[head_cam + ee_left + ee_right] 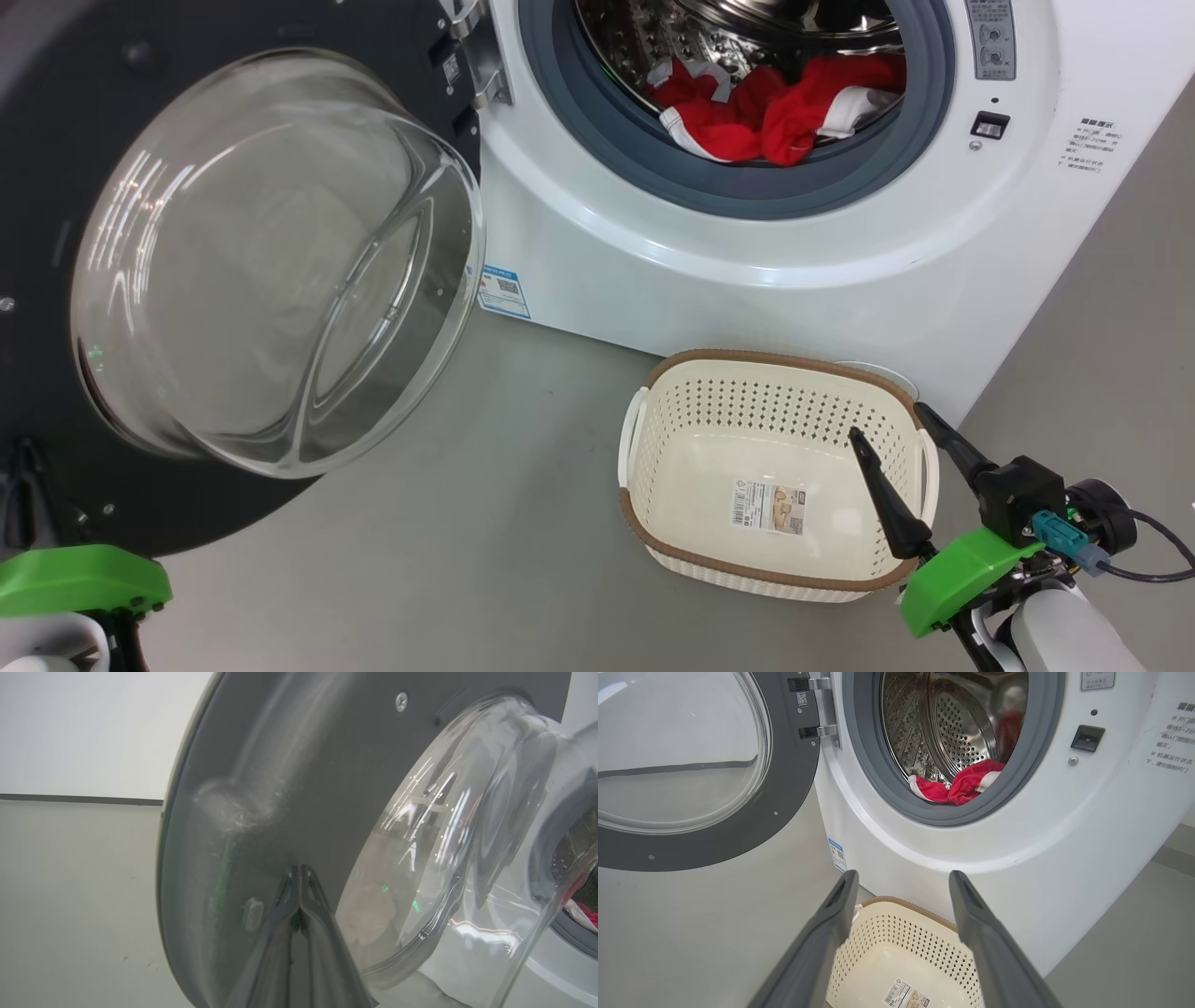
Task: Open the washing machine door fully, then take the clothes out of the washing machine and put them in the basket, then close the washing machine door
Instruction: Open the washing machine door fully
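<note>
- The left gripper [299, 872] has its two fingers pressed together with nothing between them. Its tips are up against the dark inner face of the washing machine door [56, 140], just beside the clear bulging window [271, 261]. Whether they actually touch the face cannot be told.
- The right gripper [887, 422] hangs with its fingers spread wide and empty, above the near right corner of the basket [747, 411].
- The basket stands on the grey floor [467, 523], close in front of the washing machine [747, 299] and below its opening. It holds no clothing, only a label sticker on its bottom.
- The door is swung well out to the left on its hinge, leaving the opening clear. The step in hand looks like the last of the door opening, with a closed gripper nudging it wide.
- The clothes [775, 117] lie bunched at the bottom front of the drum [962, 732], just behind the grey rubber ring [747, 191].
- The next move probably falls to the right arm: rise from the basket, pass over the ring without snagging it, and close on a fold of red fabric.
</note>
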`<state>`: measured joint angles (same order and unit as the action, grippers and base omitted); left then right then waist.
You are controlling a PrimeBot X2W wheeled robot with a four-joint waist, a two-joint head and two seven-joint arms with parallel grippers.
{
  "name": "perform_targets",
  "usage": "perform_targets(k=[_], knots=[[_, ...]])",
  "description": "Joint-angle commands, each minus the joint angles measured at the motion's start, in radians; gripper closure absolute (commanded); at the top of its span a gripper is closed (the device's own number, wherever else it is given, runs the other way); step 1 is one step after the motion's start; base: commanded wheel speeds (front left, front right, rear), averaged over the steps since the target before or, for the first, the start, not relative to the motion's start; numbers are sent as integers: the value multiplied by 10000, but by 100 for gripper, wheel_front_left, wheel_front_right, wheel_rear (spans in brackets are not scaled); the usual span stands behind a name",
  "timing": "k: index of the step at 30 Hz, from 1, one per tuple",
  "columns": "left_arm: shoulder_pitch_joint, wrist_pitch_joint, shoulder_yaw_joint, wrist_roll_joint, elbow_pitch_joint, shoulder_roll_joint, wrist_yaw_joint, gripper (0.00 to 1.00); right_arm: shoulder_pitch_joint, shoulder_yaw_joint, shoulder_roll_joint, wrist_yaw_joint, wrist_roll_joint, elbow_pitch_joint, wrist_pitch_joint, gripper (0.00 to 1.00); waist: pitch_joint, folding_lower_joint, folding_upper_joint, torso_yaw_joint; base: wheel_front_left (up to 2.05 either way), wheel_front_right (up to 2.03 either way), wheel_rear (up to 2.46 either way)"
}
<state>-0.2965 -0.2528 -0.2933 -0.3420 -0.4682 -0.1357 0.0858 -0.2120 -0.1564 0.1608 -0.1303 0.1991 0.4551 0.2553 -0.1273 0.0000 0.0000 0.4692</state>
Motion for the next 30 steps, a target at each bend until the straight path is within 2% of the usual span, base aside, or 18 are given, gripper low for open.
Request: perform_targets(k=[1, 16, 22, 23, 24, 25, 26, 30], knots=[[-429, -89, -501, 155, 85, -442, -2, 100, -279, -249, 78, -4, 124, -189, 65, 0, 0, 0, 0, 0, 0, 0, 0], [-714, -89, -1130, 790, -484, -286, -287, 100, -343, -380, 21, -4, 161, -64, 65, 0, 130, 0, 0, -106, 0, 0, 0], [-458, -89, -1333, 1147, -115, -77, -252, 100, -313, -347, -87, -4, 229, -19, 65, 0, 357, 0, 0, -158, 0, 0, 0], [-410, -89, -1345, 1128, -64, -7, -317, 89, -295, -332, -105, -4, 227, -16, 65, 0, 396, 0, 0, -162, 0, 0, 0], [-364, -89, -1323, 1154, 15, 35, -381, 57, -278, -315, -122, -4, 226, -15, 65, 0, 427, 0, 0, -164, 0, 0, 0], [-337, -89, -1328, 1113, 114, 109, -452, 12, -260, -303, -138, -4, 225, -16, 65, 0, 460, 0, 0, -169, 0, 0, 0], [-296, -89, -1320, 1098, 220, 162, -515, 0, -239, -291, -156, -4, 221, -23, 65, 0, 493, 0, 0, -179, 0, 0, 0], [-90, -89, -1256, 1118, 627, 359, -465, 0, -140, -149, -279, -4, 314, -26, 65, 0, 628, 0, 0, -275, 0, 0, 0]])
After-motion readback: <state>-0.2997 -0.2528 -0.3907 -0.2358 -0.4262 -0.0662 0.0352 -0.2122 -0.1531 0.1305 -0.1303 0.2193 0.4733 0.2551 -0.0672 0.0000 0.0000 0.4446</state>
